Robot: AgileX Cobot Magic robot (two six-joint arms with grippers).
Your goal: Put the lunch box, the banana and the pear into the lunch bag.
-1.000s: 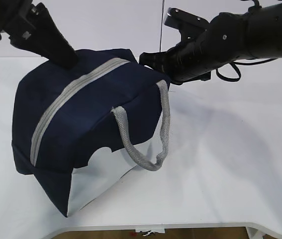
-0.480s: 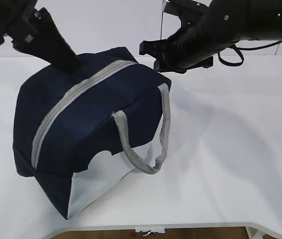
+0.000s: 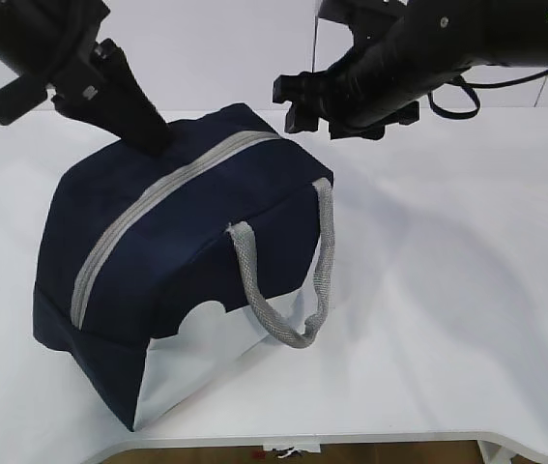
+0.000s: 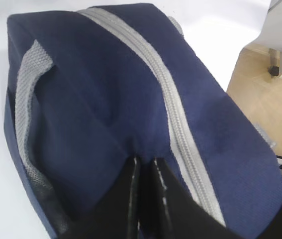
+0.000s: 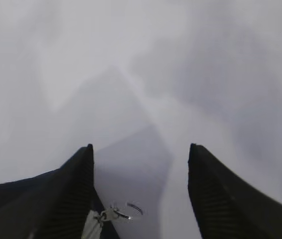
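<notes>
The bag (image 3: pixel 182 261) sits zipped at 9 o'clock on the white surface (image 3: pixel 447 290); the left gripper (image 4: pixel 144 167) has its jaws clenched on the navy fabric at the bag's 11 o'clock corner, while the right gripper (image 5: pixel 140 164) hangs released just above the ring pull (image 5: pixel 128 210)

A white table (image 3: pixel 467 319) with a rounded front edge is seen carrying a single thing, the lunch bag (image 3: pixel 177 261). The bag is set on the left part of the tabletop, tilted, with its grey zipper run diagonally across the navy top and one grey handle hung down over a white side panel. A soft shadow is cast on the white surface to its right.
</notes>
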